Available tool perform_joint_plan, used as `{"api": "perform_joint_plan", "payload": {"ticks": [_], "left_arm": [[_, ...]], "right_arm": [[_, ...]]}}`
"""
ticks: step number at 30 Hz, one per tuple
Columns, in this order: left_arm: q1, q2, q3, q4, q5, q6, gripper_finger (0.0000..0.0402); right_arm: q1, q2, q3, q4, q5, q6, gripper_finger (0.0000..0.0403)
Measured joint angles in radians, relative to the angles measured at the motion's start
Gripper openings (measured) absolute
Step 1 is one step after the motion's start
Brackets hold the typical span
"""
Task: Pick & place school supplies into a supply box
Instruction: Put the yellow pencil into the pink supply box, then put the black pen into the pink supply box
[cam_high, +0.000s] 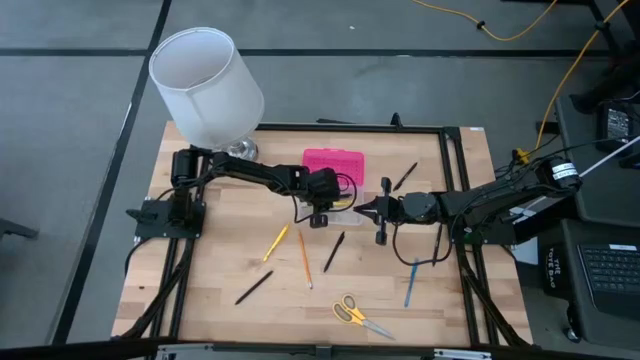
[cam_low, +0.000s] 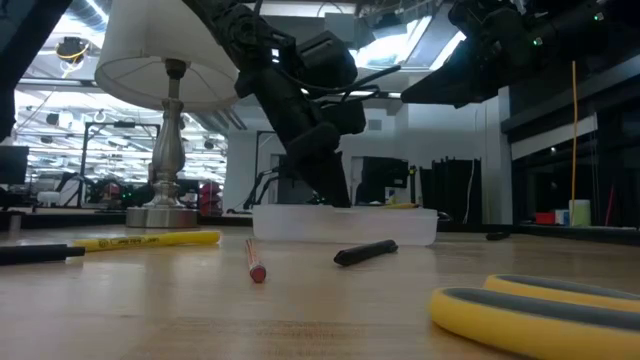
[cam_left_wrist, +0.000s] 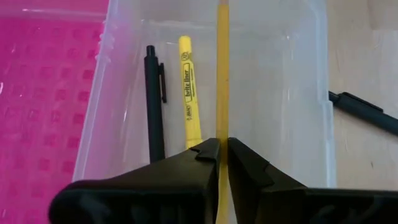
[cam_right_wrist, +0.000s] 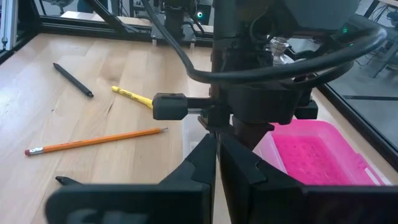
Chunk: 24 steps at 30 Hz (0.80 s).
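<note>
While my left gripper (cam_left_wrist: 219, 155) hangs over the box (cam_high: 335, 212), its fingers are pinched on a yellow pencil (cam_left_wrist: 222, 74) that stands lengthwise above the clear tray. The box sits mid-table, its pink lid (cam_high: 334, 161) folded open on the far side.

Inside the tray I count two items already placed: a black pen (cam_left_wrist: 153, 106) and a yellow highlighter (cam_left_wrist: 189, 93), lying side by side on the floor of the tray. The held pencil would make a third; I judge it is at the point of release.

My right gripper (cam_right_wrist: 216, 163) waits just right of the box, pointing at the left one, fingers closed with nothing that I can see between them.

Left to do, as seen from above:
- a second highlighter (cam_high: 275, 243), an orange pencil (cam_high: 304, 258) and a pen (cam_high: 334, 251) near of the box;
- another pen (cam_high: 253, 287) toward the near left;
- the scissors (cam_high: 358, 316) at the near edge;
- a blue pen (cam_high: 411, 282) near right;
- a dark pen (cam_high: 405, 176) at the far right, and what may be one more pen just right of the box, though it is half hidden by the gripper.

I judge the task roughly a quarter done.
</note>
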Motion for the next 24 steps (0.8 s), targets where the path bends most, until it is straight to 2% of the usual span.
{"api": "perform_joint_plan", "payload": {"ticks": [3, 8, 14, 18, 24], "left_arm": [[0.000, 0.000, 0.000, 0.000, 0.007, -0.009, 0.0021], [0.000, 0.000, 0.000, 0.000, 0.033, -0.011, 0.0059], [0.000, 0.000, 0.000, 0.000, -0.012, -0.008, 0.0095], [0.000, -0.025, 0.000, -0.020, -0.020, 0.030, 0.0105], [-0.011, -0.138, 0.000, -0.045, -0.020, 0.087, 0.0106]], "right_arm": [[0.000, 0.000, 0.000, 0.000, 0.000, 0.000, 0.0026], [0.000, 0.000, 0.000, 0.000, 0.000, 0.000, 0.0026], [0.000, 0.000, 0.000, 0.000, 0.000, 0.000, 0.0026], [0.000, 0.000, 0.000, 0.000, 0.000, 0.000, 0.0026], [0.000, 0.000, 0.000, 0.000, 0.000, 0.000, 0.0026]]}}
